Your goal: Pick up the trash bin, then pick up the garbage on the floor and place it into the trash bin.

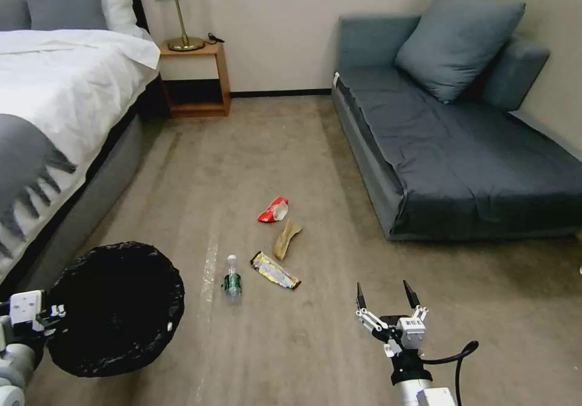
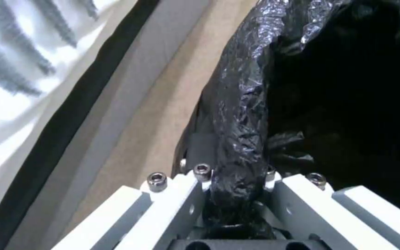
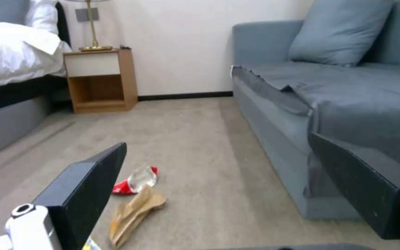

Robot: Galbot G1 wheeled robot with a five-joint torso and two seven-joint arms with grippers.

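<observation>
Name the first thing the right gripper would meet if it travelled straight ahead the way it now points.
Probably the far wall or the sofa: the right gripper points level, and low to the left, below its path, lies the tan paper wrapper, with the red-and-white snack bag right behind it. Depth is uncertain.

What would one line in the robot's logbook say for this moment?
left gripper: shut on trash bin rim, bin held up | right gripper: open, above floor | garbage: four pieces on carpet

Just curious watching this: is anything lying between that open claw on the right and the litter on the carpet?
Nothing visible. The right gripper hangs open above bare carpet; the candy wrapper and paper wrapper lie beyond it, unobstructed.
</observation>
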